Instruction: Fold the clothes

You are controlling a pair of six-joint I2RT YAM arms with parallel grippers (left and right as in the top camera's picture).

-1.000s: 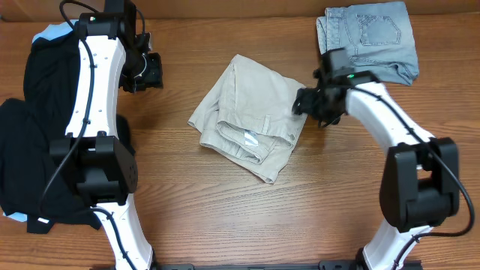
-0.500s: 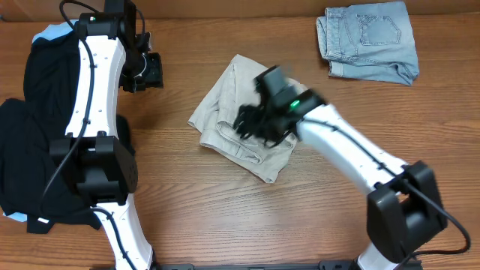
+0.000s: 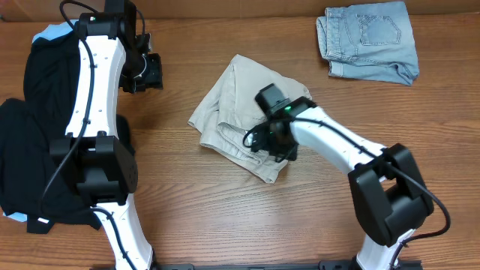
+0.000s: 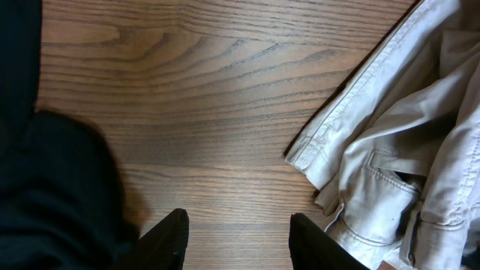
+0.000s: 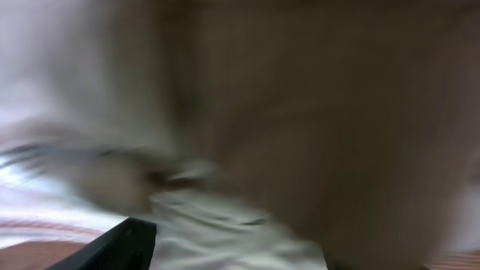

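The tan shorts [image 3: 225, 97] lie in a crumpled heap in the middle of the brown wood table [image 3: 187, 217]. They are partly folded over, and a small white tag shows near the lower part.

The right gripper [image 3: 262, 141] is down low on the lower right part of the tan shorts. The view from the right wrist is very blurry. It shows mostly tan cloth [image 5: 300, 135] up close and one dark finger [image 5: 112, 244] at the bottom. This gripper is part open, but I cannot tell if it has hold of the cloth.

The left gripper [image 3: 146, 71] hangs over bare table, to the left of the tan shorts and apart from them. In its own wrist view its two fingers [image 4: 169, 236] stand wide apart with only wood between them. It holds nothing. An edge of the tan shorts [image 4: 397, 150] lies to the right in that view, and black cloth [image 4: 45, 187] lies to the left.

A folded pair of blue jean shorts [image 3: 367, 41] sits at the far right corner of the table. A pile of black clothes [image 3: 30, 150] lies along the left side, with a bit of light blue cloth [image 3: 49, 34] at the top of it
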